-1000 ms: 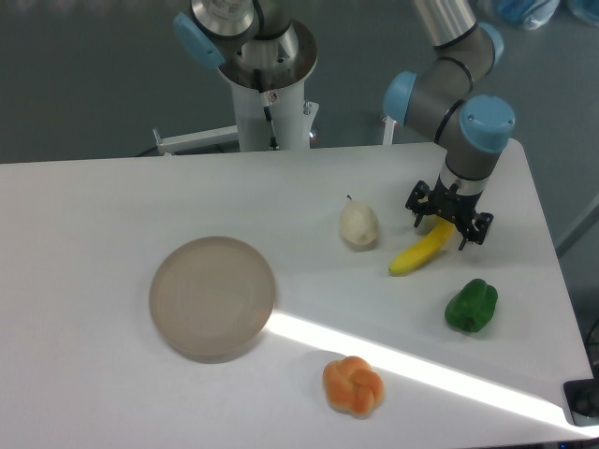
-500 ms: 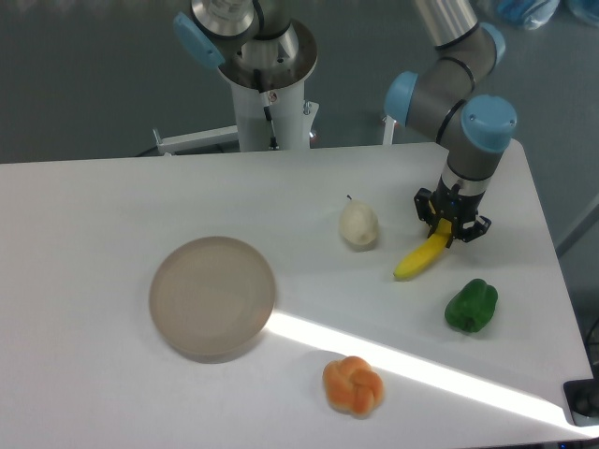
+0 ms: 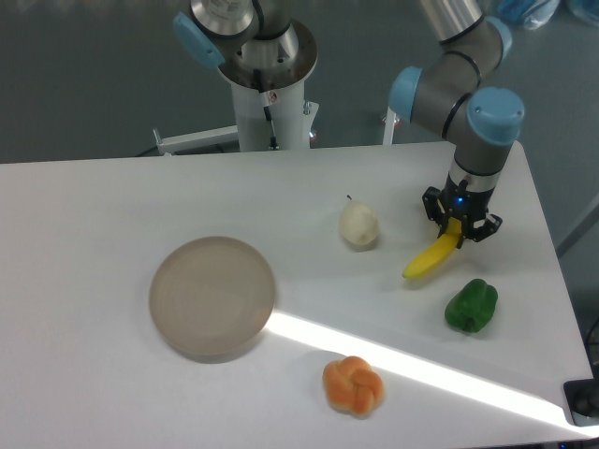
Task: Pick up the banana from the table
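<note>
Gripper [image 3: 458, 228] is pinched on the banana [image 3: 432, 257] at its far-right end, an off-centre grip, so the free end droops near-left toward the table [image 3: 112, 206]. Banana sits right of the pear [image 3: 358, 225], close to the green pepper [image 3: 471, 306].

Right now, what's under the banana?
Only bare white table shows beneath the banana. The pincer is shut on its upper end and hides that tip. I cannot tell whether the lower end touches the table.
</note>
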